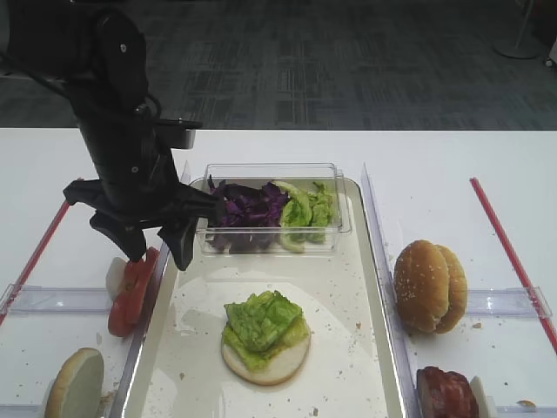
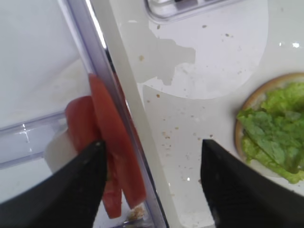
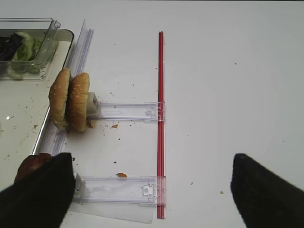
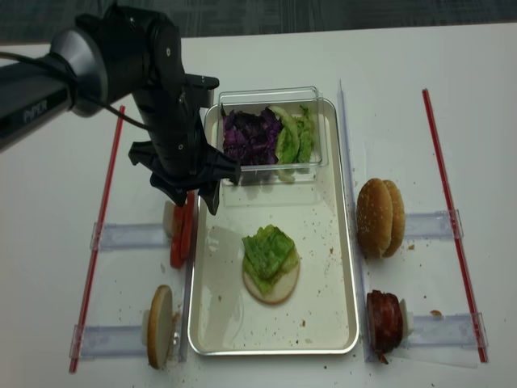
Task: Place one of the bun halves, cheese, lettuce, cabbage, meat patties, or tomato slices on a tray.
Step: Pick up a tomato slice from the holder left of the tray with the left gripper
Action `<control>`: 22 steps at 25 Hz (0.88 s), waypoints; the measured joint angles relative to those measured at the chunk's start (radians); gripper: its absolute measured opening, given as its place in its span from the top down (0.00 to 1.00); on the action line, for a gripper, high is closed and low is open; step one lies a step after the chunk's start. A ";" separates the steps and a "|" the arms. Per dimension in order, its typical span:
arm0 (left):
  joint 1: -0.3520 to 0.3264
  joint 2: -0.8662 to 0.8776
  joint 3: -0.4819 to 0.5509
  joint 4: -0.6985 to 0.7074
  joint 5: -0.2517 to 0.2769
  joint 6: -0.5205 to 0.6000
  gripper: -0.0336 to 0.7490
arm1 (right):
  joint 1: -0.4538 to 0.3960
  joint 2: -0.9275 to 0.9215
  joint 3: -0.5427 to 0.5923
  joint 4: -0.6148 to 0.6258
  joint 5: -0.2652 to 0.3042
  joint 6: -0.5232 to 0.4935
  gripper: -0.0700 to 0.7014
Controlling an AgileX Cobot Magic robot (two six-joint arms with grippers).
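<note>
Two red tomato slices (image 2: pixel 107 142) stand on edge in a clear holder just outside the left rim of the tray (image 1: pixel 348 300). My left gripper (image 2: pixel 152 185) hangs open over them. One finger (image 2: pixel 71 190) touches the outer slice, and the other is over the tray floor. The slices and the tray rim lie between the jaws. On the tray lies a bun half topped with lettuce (image 1: pixel 265 326). My right gripper (image 3: pixel 152 194) is open and held back, away from the meat patties (image 3: pixel 31 166) and the upright bun halves (image 3: pixel 71 99).
A clear tub (image 1: pixel 261 169) at the back of the tray holds purple cabbage (image 1: pixel 248 209) and lettuce (image 1: pixel 306 209). Another bun half (image 1: pixel 77 383) stands at the front left. Red straws (image 1: pixel 505 248) and clear holders (image 1: pixel 513 300) lie on the white table on both sides.
</note>
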 joint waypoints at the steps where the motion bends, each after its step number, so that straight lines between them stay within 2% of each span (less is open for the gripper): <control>1: 0.000 0.000 -0.002 0.000 0.005 -0.001 0.45 | 0.000 0.000 0.000 0.000 0.000 0.000 0.03; 9: 0.000 0.000 -0.004 -0.002 0.043 -0.014 0.45 | 0.000 0.000 0.000 0.000 0.000 0.000 0.03; 22: 0.000 0.027 -0.004 -0.032 0.049 -0.014 0.47 | 0.000 0.000 0.000 0.000 0.000 0.000 0.03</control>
